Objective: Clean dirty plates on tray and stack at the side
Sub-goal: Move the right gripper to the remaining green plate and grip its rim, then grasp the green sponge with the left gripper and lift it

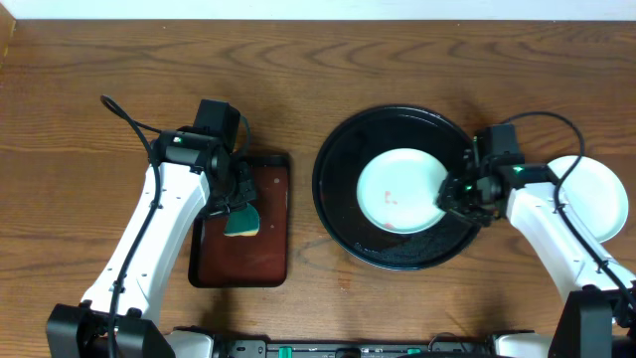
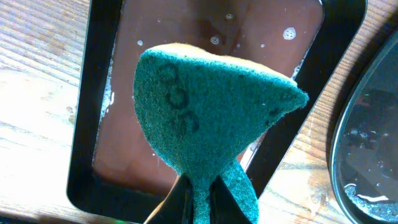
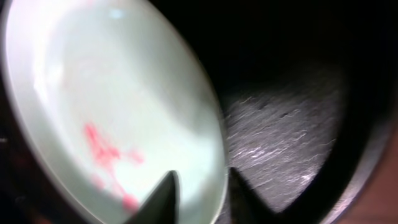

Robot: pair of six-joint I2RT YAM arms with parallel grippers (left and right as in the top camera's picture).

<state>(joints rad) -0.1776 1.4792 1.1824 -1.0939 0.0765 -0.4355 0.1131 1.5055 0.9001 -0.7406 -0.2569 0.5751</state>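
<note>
Between the tips of the right claw (image 3: 202, 186) runs the rim of the smeared plate (image 3: 112, 93), one finger over the plate and one outside it above the tray (image 3: 286, 143); whether they pinch it I cannot tell. A shallow bite on that thin edge could slip and drop the plate (red smears on it). Just outside, the tray's raised wall crowds the outer finger. Farther behind the claw, another plate (image 1: 596, 194) lies on the table (image 1: 397, 40). The left claw (image 2: 199, 196), clenched on the sponge (image 2: 211, 106), hangs above the small tray (image 2: 93, 124), with open table beyond.
</note>
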